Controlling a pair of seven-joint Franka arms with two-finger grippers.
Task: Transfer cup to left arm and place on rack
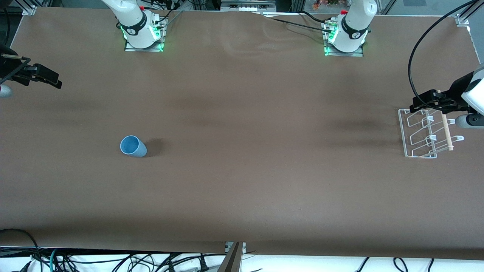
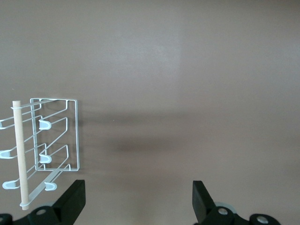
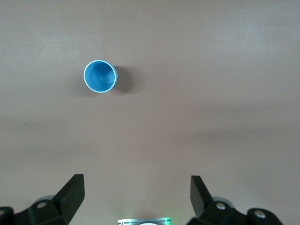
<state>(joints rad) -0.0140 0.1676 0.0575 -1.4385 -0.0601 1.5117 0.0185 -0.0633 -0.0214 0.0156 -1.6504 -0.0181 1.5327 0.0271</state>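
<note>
The small light-blue plastic cup [image 1: 133, 146] stood upright on the brown table [image 1: 242, 189], well apart from the white wire rack [image 1: 425, 133]. My right gripper [image 3: 136, 199] hung wide, empty; my left gripper [image 2: 138, 201] waited wide beside the rack. Light, likely slippery — I'd pinch across its rim.

Matt brown cloth-like worktop [image 1: 242, 189], smooth light-blue plastic cup [image 1: 133, 146], white coated wire rack [image 1: 412, 132], pale bare wooden dowel [image 1: 446, 132]
</note>
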